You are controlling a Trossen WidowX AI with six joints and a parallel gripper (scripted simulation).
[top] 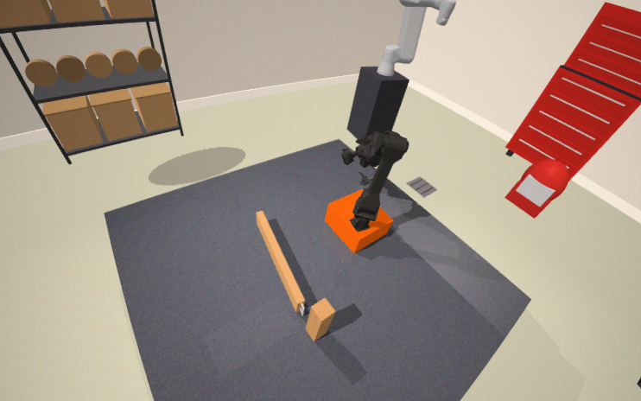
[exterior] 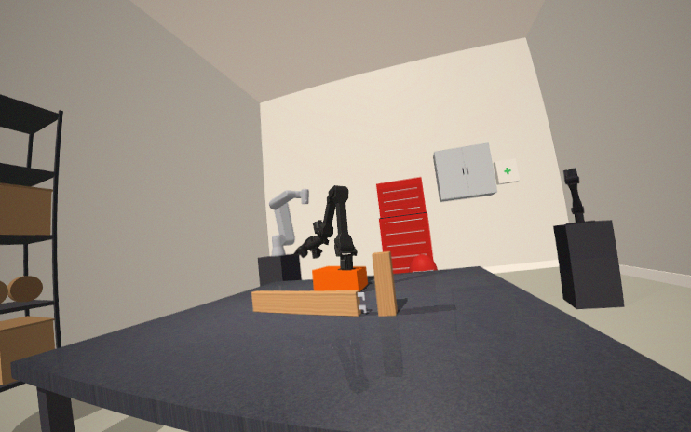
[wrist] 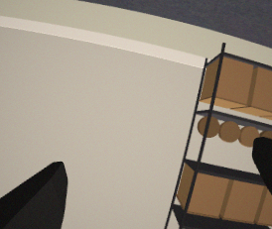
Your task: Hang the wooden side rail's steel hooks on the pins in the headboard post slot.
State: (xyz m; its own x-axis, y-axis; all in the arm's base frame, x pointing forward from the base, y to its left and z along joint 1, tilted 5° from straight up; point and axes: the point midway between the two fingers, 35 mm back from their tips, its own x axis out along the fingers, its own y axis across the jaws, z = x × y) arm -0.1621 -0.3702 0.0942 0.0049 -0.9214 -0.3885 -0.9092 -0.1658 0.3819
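Two hooks (top: 302,308) (exterior: 362,303): stick out of rail end, short of post (top: 320,320) (exterior: 385,283)
Rail (top: 280,261) (exterior: 305,303): on tabletop (top: 188,298) (exterior: 283,364); likely stiff, end-heavy if gripped far off
Grip: across thickness, near hooks
Claw (top: 355,154) (exterior: 307,253): wide open, nothing held

A green cross sign (exterior: 507,170) stands on a white panel, right of centre in the exterior view.
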